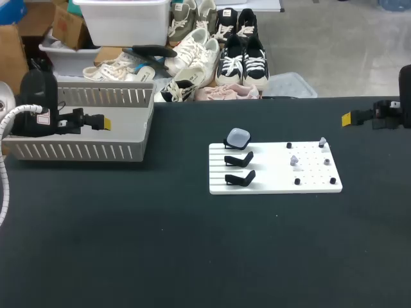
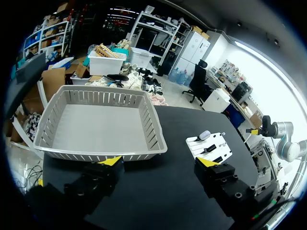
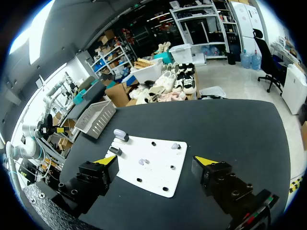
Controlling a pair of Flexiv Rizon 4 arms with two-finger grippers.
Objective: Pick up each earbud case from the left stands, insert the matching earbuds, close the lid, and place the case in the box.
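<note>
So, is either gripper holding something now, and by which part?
Nothing is held. The left gripper and the right gripper are both open, with nothing between their fingers. The earbud case is apart from both.

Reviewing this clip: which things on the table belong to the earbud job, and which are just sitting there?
Job: earbud case; earbuds on the white board; grey basket serving as the box.
Idle: two empty black stands; black pegs on the board.
</note>
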